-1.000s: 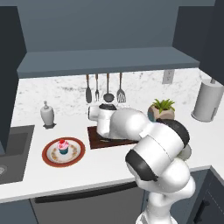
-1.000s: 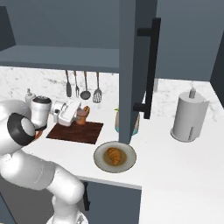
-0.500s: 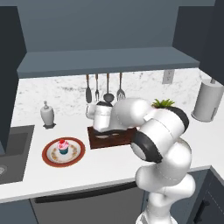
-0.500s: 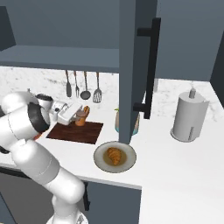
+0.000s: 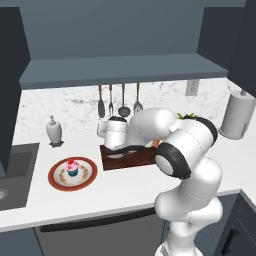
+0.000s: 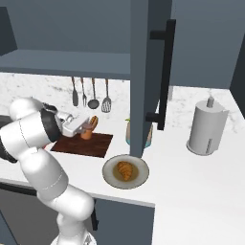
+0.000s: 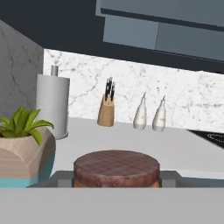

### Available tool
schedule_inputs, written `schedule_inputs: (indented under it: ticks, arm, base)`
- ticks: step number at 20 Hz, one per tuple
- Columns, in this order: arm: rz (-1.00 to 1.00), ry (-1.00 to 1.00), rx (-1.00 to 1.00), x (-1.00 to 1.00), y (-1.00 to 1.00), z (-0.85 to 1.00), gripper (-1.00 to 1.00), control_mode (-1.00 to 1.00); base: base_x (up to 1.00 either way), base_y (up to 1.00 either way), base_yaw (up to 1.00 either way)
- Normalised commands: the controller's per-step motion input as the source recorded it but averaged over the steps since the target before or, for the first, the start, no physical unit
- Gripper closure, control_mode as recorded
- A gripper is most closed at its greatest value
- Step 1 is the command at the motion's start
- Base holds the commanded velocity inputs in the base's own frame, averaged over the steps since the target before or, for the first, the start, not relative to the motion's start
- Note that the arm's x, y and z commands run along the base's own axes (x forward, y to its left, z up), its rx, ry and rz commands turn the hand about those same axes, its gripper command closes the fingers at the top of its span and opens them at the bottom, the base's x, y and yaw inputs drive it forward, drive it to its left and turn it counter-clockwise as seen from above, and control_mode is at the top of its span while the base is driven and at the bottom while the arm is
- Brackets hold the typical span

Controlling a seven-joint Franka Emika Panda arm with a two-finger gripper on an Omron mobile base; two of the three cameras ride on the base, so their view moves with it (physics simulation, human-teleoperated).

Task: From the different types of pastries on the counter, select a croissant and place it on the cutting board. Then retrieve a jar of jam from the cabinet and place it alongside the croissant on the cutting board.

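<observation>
Left of centre in the right base view, the white two-finger gripper (image 6: 82, 127) is set narrow and clamped on the small orange cylindrical jar of jam (image 6: 86, 134). In the hand view the jar's reddish-brown lid (image 7: 116, 168) sits at bottom centre between the finger tips. Compared with a second ago, the jar has sunk a little in the frame. Its base now looks level with the back part of the dark brown rectangular wooden cutting board (image 6: 91, 146), either touching it or only just above; I cannot tell which. The arm's elbow has meanwhile swung up and toward the right of the left base view, while the grip itself has not loosened. That suggests the jam is at the point of being set down, with release the step still to come. Just behind the jar, a small brownish oblong shape (image 6: 94, 122) stands too small to name with confidence. Lower centre, a golden-brown ridged pastry (image 6: 125, 170) lies on a grey plate (image 6: 107, 173), well apart from the board on the white speckled counter (image 6: 191, 172). At lower left of the left base view sits the pink-topped cupcake (image 5: 73, 168) on its own plate. Toward the upper middle of the right base view, the dark blue-grey cabinet door (image 6: 143, 72) hangs open.
</observation>
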Motion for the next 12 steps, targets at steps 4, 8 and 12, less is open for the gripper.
schedule_inputs:
  ticks: [4,8,12]
  arm:
    - [0.00,-0.03,-0.09,-0.35,0.00,-0.25,1.00,-1.00]
    - [0.00,-0.05,-0.08,-0.11,0.00,-0.20,1.00,-1.00]
    - [0.00,-0.07,-0.06,0.00,0.00,-0.19,1.00,-1.00]
  base:
    - [0.00,0.00,0.00]
    - [0.00,0.00,0.00]
    - [0.00,0.00,0.00]
